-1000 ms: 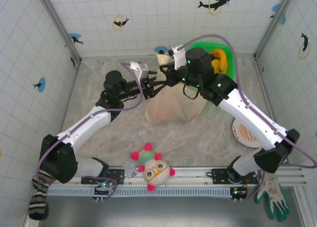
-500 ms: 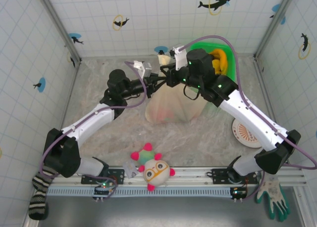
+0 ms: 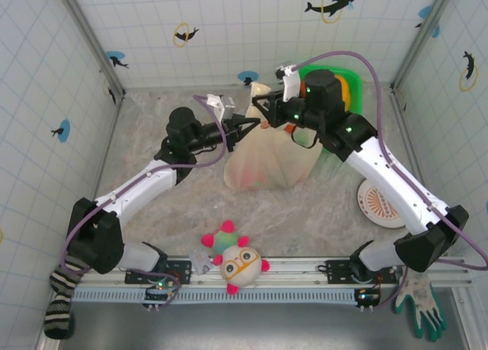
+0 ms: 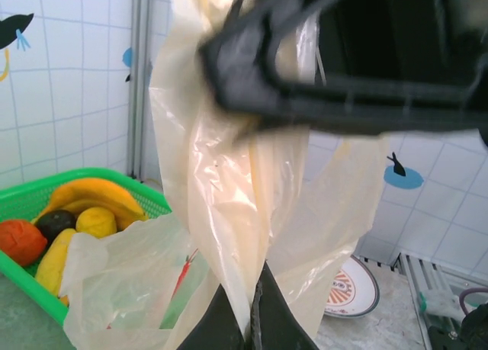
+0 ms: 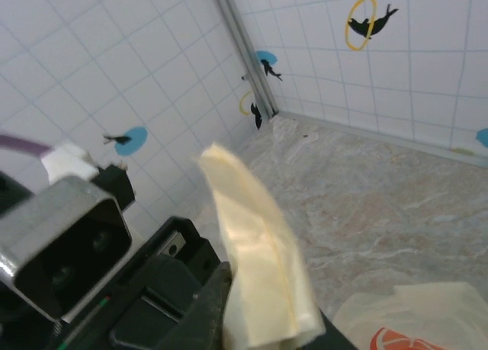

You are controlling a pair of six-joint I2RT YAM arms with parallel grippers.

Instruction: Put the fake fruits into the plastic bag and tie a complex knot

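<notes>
Top external: plastic bag (image 3: 268, 165) sits mid-table before the green basket (image 3: 345, 69), left gripper (image 3: 242, 124) clamped on a handle strip (image 5: 258, 268) and right gripper opening to let go; we judge the film limp and slippery, so grip it bunched.

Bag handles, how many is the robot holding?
1. One handle is pinched in the left gripper; the other handle is being let go by the right gripper.

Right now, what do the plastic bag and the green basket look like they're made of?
The plastic bag looks like thin plastic film, translucent pale yellow and glossy: it creases and light shows through. The green basket seems rigid moulded plastic, judging by its open mesh wall.
</notes>
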